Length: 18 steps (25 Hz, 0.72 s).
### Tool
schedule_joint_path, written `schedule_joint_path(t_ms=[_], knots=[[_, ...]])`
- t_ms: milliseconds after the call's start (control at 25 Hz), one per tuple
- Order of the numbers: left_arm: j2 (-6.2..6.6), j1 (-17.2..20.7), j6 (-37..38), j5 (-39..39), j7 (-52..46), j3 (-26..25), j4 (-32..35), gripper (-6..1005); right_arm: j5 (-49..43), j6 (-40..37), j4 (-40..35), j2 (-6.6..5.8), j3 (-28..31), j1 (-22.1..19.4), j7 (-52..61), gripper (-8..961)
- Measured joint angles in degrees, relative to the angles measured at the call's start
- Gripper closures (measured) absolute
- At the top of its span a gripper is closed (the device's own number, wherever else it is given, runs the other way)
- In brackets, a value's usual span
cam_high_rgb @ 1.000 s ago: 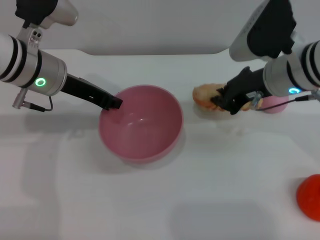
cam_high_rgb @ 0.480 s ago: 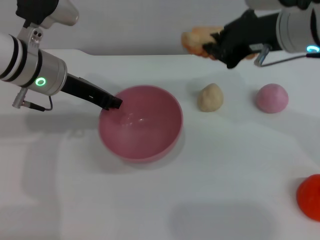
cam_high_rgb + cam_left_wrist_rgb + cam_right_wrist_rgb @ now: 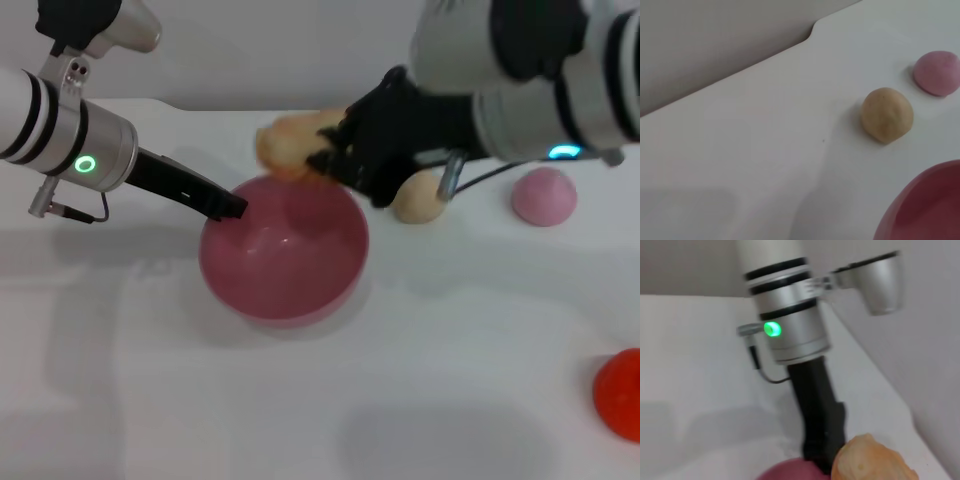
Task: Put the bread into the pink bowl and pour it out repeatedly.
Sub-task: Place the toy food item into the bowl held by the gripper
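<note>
Over the far rim of the pink bowl (image 3: 283, 248) my right gripper (image 3: 335, 160) is clamped on the bread (image 3: 290, 143), lined up for the drop. My left gripper (image 3: 228, 206) pinches the bowl's left rim so it doesn't slide.

Both arms are silver-white cylinders with black bands, glowing ring lights (green on the left arm, blue on the right), thin grey cables and black fingers (image 3: 222, 204).

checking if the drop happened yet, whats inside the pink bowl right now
The pink bowl shows only its bare pink inside. The bread is above its far rim, held by the right gripper. The left gripper grips the far-left rim.
</note>
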Motion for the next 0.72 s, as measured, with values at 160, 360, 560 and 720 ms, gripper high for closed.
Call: schedule_joint_path(t_ms=[160,360,560,720], knots=[[-0.11,-0.03,0.09,-0.19,-0.01,0.08,-0.04,926,0.42,-0.02,0.62,0.06,-3.67,0.35,-0.14,823],[-0.2,-0.03,-0.06,-0.34,-0.11,0.95,-0.21,926,4.54,-0.04,1.78,0.05,-6.22,0.67,-1.9,825],[-0.2,-0.03,-0.09,-0.36,-0.39,1.5,-0.23,926,6.94,0.35,4.11,-0.1,-7.04,0.94,-4.21,825],[-0.2,-0.03,0.02,-0.42,-0.47,1.51,-0.23,926,7.0,1.38,6.84,-0.21,-7.34,1.21,-5.11,826]])
